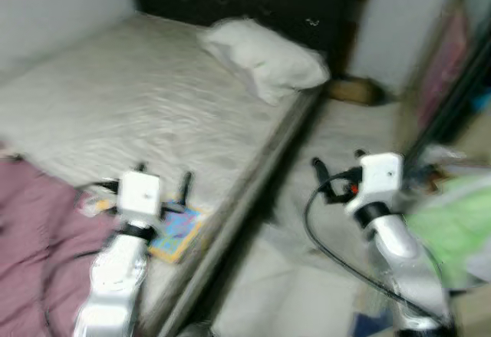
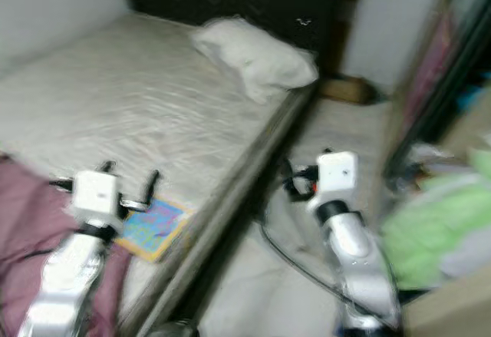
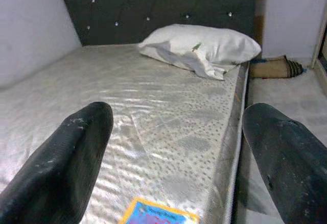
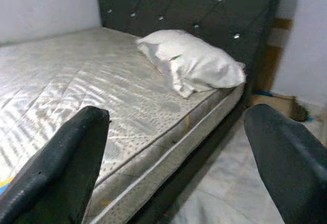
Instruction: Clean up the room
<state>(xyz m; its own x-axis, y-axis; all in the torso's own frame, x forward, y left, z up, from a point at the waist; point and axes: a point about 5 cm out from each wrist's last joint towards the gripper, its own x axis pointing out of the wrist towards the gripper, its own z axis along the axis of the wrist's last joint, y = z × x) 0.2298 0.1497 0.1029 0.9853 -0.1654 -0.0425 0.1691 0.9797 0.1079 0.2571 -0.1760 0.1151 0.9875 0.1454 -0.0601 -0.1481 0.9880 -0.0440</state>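
Picture book (image 1: 178, 231): flat on the mattress (image 1: 153, 107) edge, beside my left gripper (image 1: 161, 180), fingers apart.
Right gripper (image 1: 337, 170): over floor, fingers apart.
Pillow (image 1: 265, 61): by headboard (image 3: 153, 4).

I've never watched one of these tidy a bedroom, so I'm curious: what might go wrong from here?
The colourful book lies at the mattress edge, just ahead of the open left claw; a clumsy reach could nudge it onto the floor. The cable looping by the right claw might snag on the bed frame. The head views are blurred, so aiming may be poor just now.
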